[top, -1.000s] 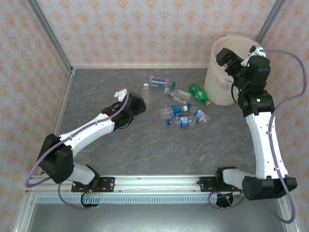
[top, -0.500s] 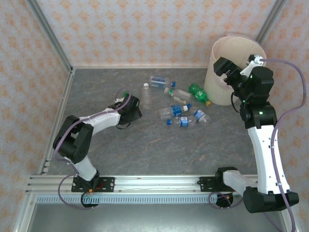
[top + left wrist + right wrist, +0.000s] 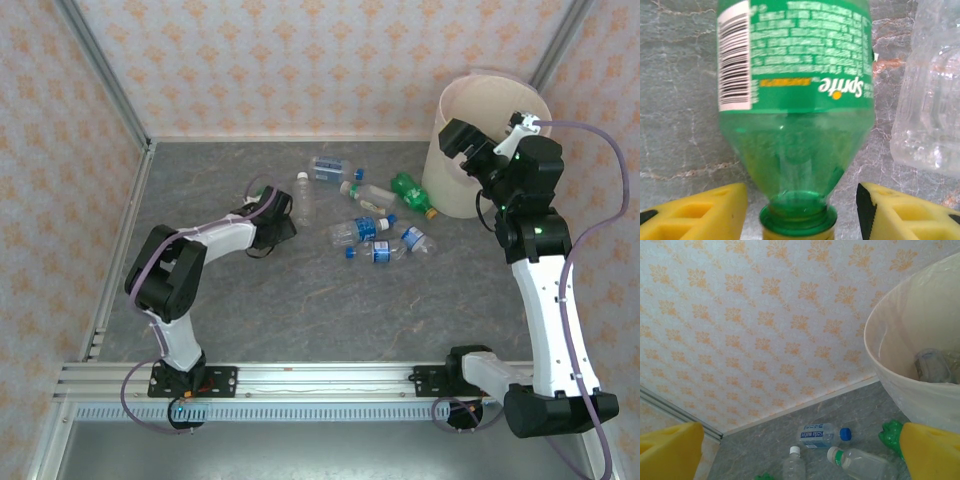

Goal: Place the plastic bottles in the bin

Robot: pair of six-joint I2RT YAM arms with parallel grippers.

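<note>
A green Sprite bottle (image 3: pixel 796 95) lies on the grey table with its neck between the two yellow fingers (image 3: pixel 700 212) of my left gripper (image 3: pixel 800 212). The jaws are open, with a gap on each side of the neck. In the top view my left gripper (image 3: pixel 272 210) sits beside a clear white-capped bottle (image 3: pixel 300 198). More plastic bottles lie mid-table: a blue-labelled one (image 3: pixel 328 167), a clear one (image 3: pixel 370 192), a green one (image 3: pixel 412 193) and a cluster (image 3: pixel 372 240). The cream bin (image 3: pixel 455 195) stands at the back right and holds clear bottles (image 3: pixel 932 365). My right gripper (image 3: pixel 462 140) hangs open and empty at the bin's rim.
Patterned walls close in the back and sides, with a metal post (image 3: pixel 105 75) at the left corner. Another clear bottle (image 3: pixel 932 85) lies just right of the Sprite bottle. Bare grey table (image 3: pixel 330 310) stretches between the bottles and the arm bases.
The left arm's elbow has swung in toward the table while its gripper stayed by the white-capped bottle. The right gripper has barely moved at the bin's rim.
</note>
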